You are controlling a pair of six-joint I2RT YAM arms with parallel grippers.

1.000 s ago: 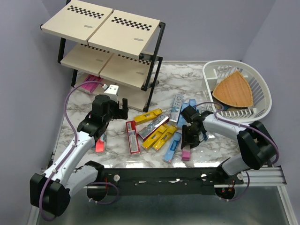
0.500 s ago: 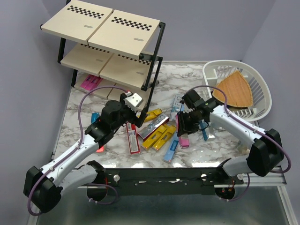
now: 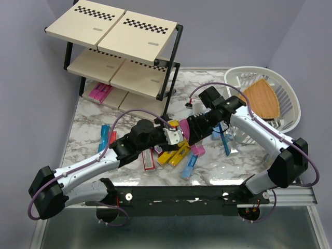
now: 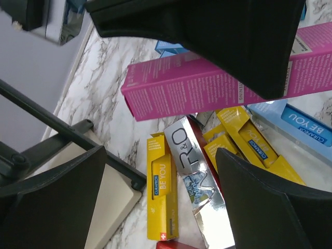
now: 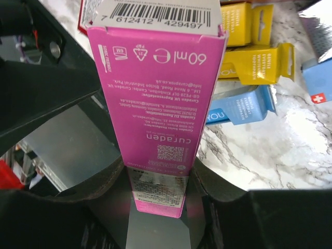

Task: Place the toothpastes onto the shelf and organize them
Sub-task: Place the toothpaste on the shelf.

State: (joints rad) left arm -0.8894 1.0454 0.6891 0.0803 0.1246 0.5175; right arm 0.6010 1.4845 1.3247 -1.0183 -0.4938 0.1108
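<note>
Slim pink cardboard box (image 5: 155,98) clamped in right end effector (image 5: 158,179), left end effector (image 4: 160,153) spread wide, veined marble table (image 3: 88,122), barcode (image 5: 155,18) legible only from right wrist

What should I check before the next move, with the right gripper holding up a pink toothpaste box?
1. right gripper shut on the pink box: ok.
2. left gripper open: ok.
3. Pink box between the left fingers: not ok, it lies beyond their tips.
4. Pink box held clear of the loose toothpastes: ok.
5. shelf top boards bare: ok.
</note>
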